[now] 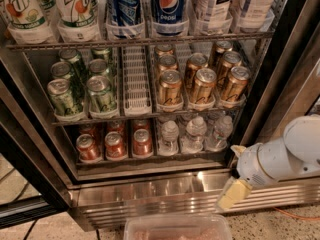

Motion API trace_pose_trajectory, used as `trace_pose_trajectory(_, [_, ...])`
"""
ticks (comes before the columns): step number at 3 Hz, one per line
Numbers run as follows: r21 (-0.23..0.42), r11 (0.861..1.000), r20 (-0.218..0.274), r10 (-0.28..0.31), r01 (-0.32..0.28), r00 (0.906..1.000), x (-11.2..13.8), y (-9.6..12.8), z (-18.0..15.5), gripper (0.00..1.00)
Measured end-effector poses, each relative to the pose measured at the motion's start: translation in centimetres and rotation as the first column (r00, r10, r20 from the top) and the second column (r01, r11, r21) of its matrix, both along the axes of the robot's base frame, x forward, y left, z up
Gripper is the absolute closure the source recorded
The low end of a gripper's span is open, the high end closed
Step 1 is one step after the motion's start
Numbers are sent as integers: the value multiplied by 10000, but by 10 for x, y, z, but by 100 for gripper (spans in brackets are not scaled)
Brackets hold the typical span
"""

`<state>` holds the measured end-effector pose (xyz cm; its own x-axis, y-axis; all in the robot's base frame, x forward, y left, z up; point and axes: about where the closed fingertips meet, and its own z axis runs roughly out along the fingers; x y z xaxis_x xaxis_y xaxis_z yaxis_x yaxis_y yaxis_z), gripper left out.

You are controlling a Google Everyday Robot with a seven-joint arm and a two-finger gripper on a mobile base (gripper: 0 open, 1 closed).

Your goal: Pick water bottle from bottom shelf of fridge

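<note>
Nearby, we see the white-armed gripper (229, 176) at four o'clock from the small clear ribbed water bottle (220, 132), jaws spread and empty. The bottle stands ungrasped on the dark wire bottom shelf (150, 165) of the stainless fridge (150, 200); reach and grasp remain.

Soda cans (167, 6) stand above green cans (100, 91) and gold cans (202, 84); orange-red cans (115, 145) sit lowest, left.

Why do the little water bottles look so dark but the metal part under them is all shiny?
In the camera view, the bottom shelf sits in shadow beneath the can tier, dimming the water bottles; the steel base panel below reflects light as bright streaks; the claw, low right in front of that panel, is well lit.
</note>
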<state>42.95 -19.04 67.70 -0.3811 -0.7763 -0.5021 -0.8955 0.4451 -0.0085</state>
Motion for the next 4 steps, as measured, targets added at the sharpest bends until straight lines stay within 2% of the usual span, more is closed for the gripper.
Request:
trace_pose_trajectory(1, [391,9985,88,-394,390,9992,1,-1,-9,0])
trace_pose_trajectory(2, [433,9983,74,-394,391,9992,0,0,-9,0])
trace_pose_trajectory(3, [918,9889,454,-1215,1170,9915,9,-4,-19,0])
trace_pose_trajectory(4, [1069,9771,1177,-1963,1841,9735,29,-15,-15,0])
